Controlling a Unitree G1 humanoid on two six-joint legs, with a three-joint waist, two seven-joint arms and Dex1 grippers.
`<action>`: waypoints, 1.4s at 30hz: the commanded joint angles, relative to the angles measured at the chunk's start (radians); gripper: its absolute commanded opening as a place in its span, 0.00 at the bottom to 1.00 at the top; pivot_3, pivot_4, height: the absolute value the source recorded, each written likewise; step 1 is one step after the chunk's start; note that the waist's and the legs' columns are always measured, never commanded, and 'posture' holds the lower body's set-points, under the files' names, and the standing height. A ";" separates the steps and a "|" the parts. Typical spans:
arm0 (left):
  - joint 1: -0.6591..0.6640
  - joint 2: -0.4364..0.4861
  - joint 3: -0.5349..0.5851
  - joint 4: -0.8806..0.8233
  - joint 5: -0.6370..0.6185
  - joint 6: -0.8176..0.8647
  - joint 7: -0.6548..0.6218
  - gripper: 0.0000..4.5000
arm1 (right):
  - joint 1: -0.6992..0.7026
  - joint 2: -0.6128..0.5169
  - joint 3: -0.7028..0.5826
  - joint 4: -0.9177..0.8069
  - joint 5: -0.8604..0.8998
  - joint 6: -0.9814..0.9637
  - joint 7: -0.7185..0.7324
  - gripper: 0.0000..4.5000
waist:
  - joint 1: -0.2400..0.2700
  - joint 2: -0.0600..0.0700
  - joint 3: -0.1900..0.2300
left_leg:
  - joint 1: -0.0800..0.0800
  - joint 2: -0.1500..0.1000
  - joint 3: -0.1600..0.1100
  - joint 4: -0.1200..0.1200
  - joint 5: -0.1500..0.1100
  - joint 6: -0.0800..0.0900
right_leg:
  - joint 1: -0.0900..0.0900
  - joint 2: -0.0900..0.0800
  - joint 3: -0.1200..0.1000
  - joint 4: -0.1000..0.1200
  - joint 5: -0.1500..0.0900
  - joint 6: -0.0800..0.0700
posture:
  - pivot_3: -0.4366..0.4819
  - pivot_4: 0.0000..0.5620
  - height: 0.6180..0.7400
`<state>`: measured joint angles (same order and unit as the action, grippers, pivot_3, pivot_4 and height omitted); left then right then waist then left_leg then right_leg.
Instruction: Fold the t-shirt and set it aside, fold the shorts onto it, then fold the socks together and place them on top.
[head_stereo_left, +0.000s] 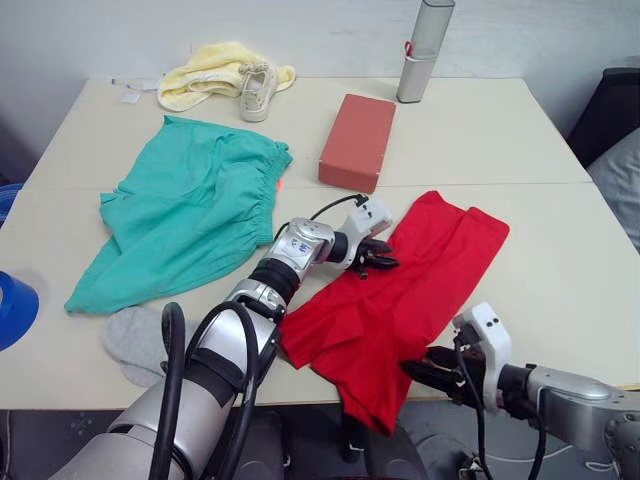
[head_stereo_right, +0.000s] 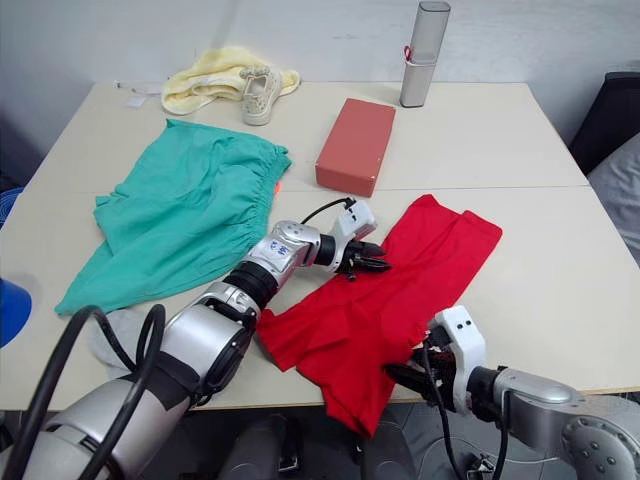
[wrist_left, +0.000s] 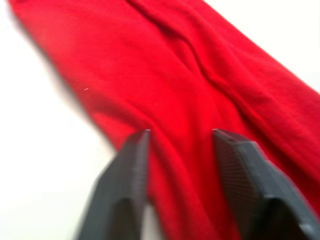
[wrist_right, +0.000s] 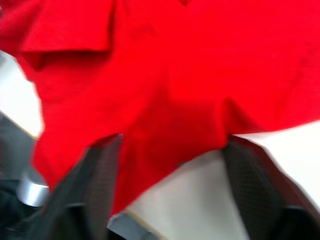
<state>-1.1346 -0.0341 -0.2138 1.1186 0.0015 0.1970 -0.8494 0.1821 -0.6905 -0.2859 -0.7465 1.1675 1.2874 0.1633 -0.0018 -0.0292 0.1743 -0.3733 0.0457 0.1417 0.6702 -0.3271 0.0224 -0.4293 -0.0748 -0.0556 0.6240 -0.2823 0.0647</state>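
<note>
The left gripper (head_stereo_left: 378, 258) sits over the t-shirt's (head_stereo_left: 400, 300) left edge, near the table's middle. Its two fingers (wrist_left: 131, 165) stand apart, and red cloth runs between them in the left wrist view. The right gripper (head_stereo_left: 425, 370) is at the table's near edge, by the t-shirt's lowest part. Its fingers (wrist_right: 95, 175) are spread wide, with a red fold lying between them and the pale table (wrist_right: 200, 200) showing under the cloth's hem.

The t-shirt lies crumpled and partly doubled over, running from the near edge up toward the right of centre. Its bottom corner hangs off the near edge.

Left of the left arm, the shorts (head_stereo_left: 185, 210) lie spread flat on the left half of the table, waistband toward the middle, a bit of orange drawstring (head_stereo_left: 279, 184) at the band. The socks (head_stereo_left: 135, 340) lie just below the shorts at the near left corner, partly behind the arm.

Beyond the t-shirt, a brick-red box (head_stereo_left: 357, 140) lies flat near the centre of the far half. A grey upright case (head_stereo_left: 424, 50) stands at the far edge, right of the box. At the far left, a yellow towel (head_stereo_left: 205, 75) is bunched up with a beige sneaker (head_stereo_left: 257, 92) touching its right side.
</note>
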 joint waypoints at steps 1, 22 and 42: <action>-0.013 -0.003 0.010 0.021 0.018 -0.008 0.013 0.17 | 0.016 -0.025 0.054 -0.015 -0.024 -0.013 0.025 0.41 | 0.000 0.000 0.000 | 0.000 0.000 0.000 0.000 0.000 0.000 | 0.000 0.000 0.000 0.000 0.000 0.000 | 0.48 0.27 1.00; 0.181 0.027 0.088 -0.269 -0.036 0.122 0.077 0.00 | 0.023 -0.165 -0.072 0.095 -0.116 -0.133 0.174 0.00 | 0.000 0.000 0.000 | 0.000 0.000 0.001 0.000 0.000 0.000 | 0.000 -0.001 -0.003 0.001 0.000 0.000 | 0.48 0.27 1.00; 0.514 -0.023 0.033 -0.948 -0.057 0.471 0.346 0.00 | -0.033 -0.308 -0.013 0.378 -0.463 -0.383 0.500 0.00 | 0.005 0.000 0.000 | 0.002 -0.001 0.001 0.000 0.004 -0.007 | 0.000 -0.001 0.002 0.002 0.000 0.000 | 0.48 0.27 1.00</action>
<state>-0.6458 -0.0383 -0.1632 0.2596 -0.0413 0.6426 -0.5244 0.1593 -0.9740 -0.2977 -0.3929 0.7475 0.9472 0.6340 0.0036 -0.0292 0.1743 -0.3713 0.0451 0.1432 0.6699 -0.3229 0.0153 -0.4288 -0.0763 -0.0537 0.6260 -0.2821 0.0649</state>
